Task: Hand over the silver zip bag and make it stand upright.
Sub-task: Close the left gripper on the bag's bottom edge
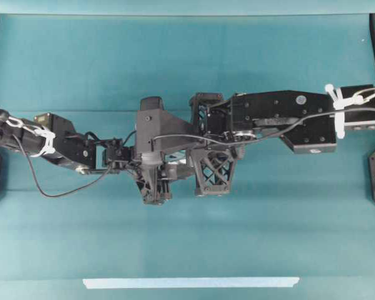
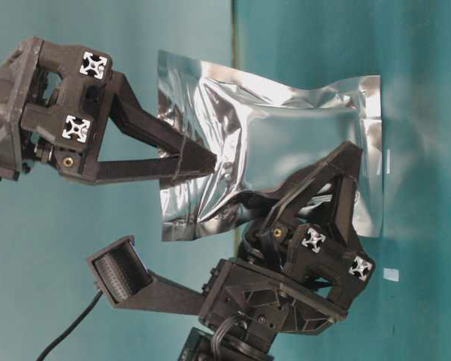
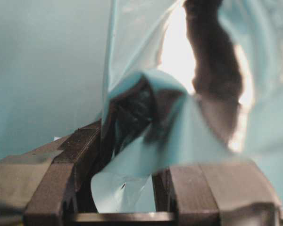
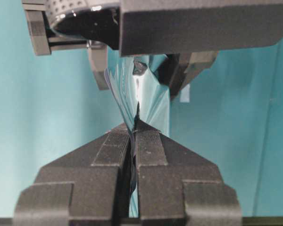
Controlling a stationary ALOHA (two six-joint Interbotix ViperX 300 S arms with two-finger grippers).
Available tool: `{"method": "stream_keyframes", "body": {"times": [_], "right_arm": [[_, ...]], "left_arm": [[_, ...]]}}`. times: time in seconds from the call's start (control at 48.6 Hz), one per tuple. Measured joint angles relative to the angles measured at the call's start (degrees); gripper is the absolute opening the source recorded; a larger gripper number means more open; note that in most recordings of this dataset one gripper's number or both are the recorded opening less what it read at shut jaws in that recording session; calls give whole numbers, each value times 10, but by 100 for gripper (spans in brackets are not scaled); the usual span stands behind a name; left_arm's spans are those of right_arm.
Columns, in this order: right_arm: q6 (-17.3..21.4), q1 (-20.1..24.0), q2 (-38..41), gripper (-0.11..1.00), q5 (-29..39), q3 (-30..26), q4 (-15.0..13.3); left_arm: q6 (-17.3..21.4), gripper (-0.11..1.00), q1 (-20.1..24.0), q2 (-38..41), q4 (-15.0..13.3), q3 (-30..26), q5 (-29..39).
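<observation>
On the left, the left gripper (image 3: 132, 165) has its black fingers partly spread on either side of a crumpled end of the shiny, crinkly silver foil zip bag (image 2: 286, 143). The foil bulges up between them. No clear gap shows on the inner side of either finger, so whether they only bracket the pouch or already pinch it cannot be told. This placement suits a handover, since the receiving fingers sit around the bag before the other arm gives it up. In the middle, the bag hangs in the air over the teal cloth-covered counter (image 1: 187, 56), between the two arms and clear of the surface. From overhead it is hidden beneath the wrists. From table level its broad, wrinkled face and flat sealed edges are plain to see. On the right, the right gripper (image 4: 133, 127) has its fingers pressed flat together on a thin edge of the pouch and appears to carry all its weight. That firm pinch keeps the slippery foil steady and presents the free end to the left fingers. By my reading, the transfer is at its midpoint and the standing step has not yet begun.
</observation>
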Motion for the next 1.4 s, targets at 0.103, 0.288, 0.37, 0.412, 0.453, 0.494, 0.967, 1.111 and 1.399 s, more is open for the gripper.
{"method": "stream_keyframes", "body": {"times": [0.103,0.288,0.37,0.412,0.453,0.494,0.967,1.111,1.399], "right_arm": [[0,1,0,1,1,-1,-1],[2,2,0,1,1,0,-1],[10,2,0,1,1,-1,0],[14,3,0,1,0,-1,-1],[18,2,0,1,-1,-1,0],[20,3,-1,1,-1,0,-1],[25,3,0,1,-4,1,0],[25,3,0,1,-4,1,0],[72,4,-1,48,6,2,20]], "left_arm": [[-1,31,-1,0,0,1,1],[-3,31,-6,-1,0,6,1],[-2,31,-9,-3,0,11,1],[-2,31,-9,-3,-1,14,1],[-2,31,-9,-3,0,16,1],[-2,31,-9,-3,0,17,1],[0,31,-8,-4,0,18,1],[0,31,-7,-4,0,18,2],[17,31,-8,-4,0,19,3]]}}
